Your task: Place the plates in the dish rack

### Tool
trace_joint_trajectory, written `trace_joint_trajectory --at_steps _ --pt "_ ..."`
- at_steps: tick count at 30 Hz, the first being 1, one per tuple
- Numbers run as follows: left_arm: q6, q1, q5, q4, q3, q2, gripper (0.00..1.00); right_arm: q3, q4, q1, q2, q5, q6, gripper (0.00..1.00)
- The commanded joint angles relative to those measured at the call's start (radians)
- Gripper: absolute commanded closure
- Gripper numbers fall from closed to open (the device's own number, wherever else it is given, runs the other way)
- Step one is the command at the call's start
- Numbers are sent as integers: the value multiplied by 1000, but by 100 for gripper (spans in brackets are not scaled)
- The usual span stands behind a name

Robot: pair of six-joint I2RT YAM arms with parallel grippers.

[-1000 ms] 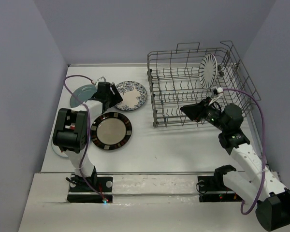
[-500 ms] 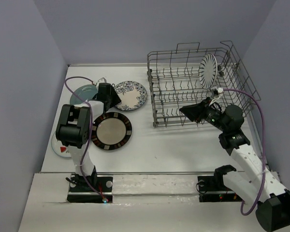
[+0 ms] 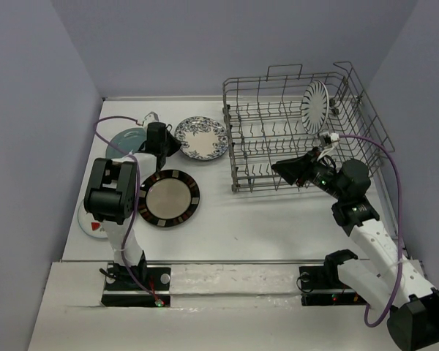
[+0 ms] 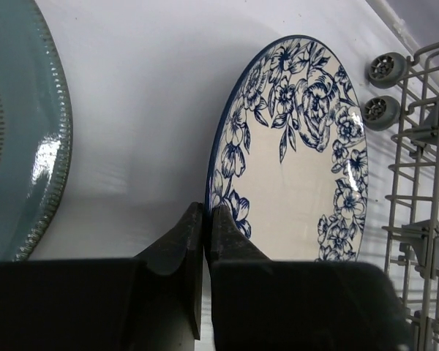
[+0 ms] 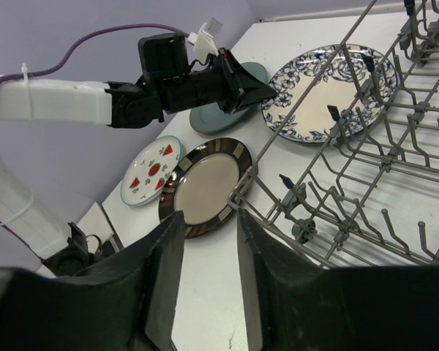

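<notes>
The blue-floral plate lies left of the dish rack. My left gripper is shut on its near left rim. Just to the left is the teal plate. The brown-rimmed plate and a white plate with red marks lie nearer the arm bases. A striped plate stands upright in the rack's back right. My right gripper hangs open over the rack's front edge, holding nothing.
The rack's small grey wheels sit at its corner, close to the floral plate. The grey walls close in the table at the left, back and right. A purple cable loops over the teal plate.
My left gripper has shut on the blue-floral plate's rim, and the plate has shifted slightly toward the back. My right jaws have spread a little wider; that arm has barely moved.
</notes>
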Motion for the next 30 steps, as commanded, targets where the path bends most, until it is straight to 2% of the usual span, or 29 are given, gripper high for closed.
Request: trace_joint_trajectory --at_steps 1,7,13,20,23,30 --pt "34 -5 -46 37 -62 -96 94 19 51 6 11 -28 6 51" --pt "30 -2 -86 65 -105 -268 94 45 48 6 59 -76 14 33" --pt "8 8 -104 77 -148 -412 94 94 32 6 114 -113 14 21" --pt "4 37 -103 59 -151 -599 94 183 9 52 231 -117 -11 13" --pt "14 37 -92 27 -130 -678 94 227 -14 61 283 -67 -25 8" --pt "46 37 -34 -38 -114 -859 94 365 -55 92 401 -24 -40 6"
